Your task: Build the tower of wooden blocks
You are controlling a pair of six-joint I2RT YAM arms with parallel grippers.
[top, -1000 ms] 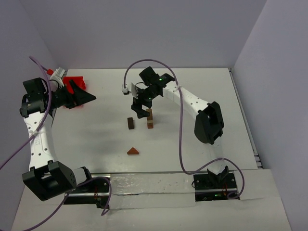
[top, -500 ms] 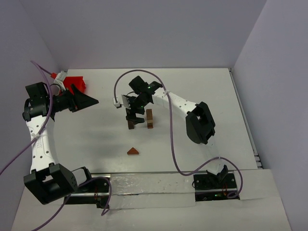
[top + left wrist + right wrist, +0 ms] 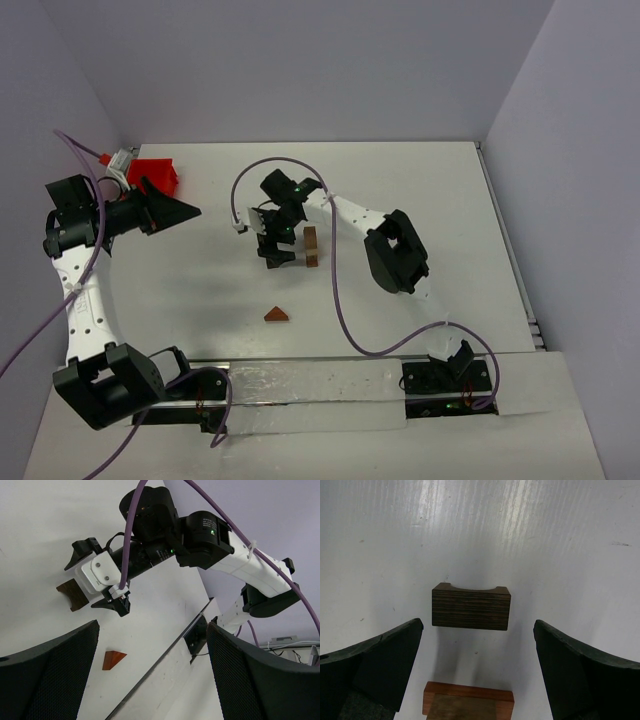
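The right tool hangs released, jaws spread wide, grasping nothing; the dark block lies on the tabletop below and between its fingers, long axis running from finger to finger, so the jaws would close on its short ends; the tower, a short stack, stands just beside the block, leaving little room on that side; the wedge lies apart, nearer the bases; the left tool, also released, sits well away by the red tray.

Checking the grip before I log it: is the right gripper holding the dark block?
No, the dark block lies on the table, clear of both open fingers of the right gripper.
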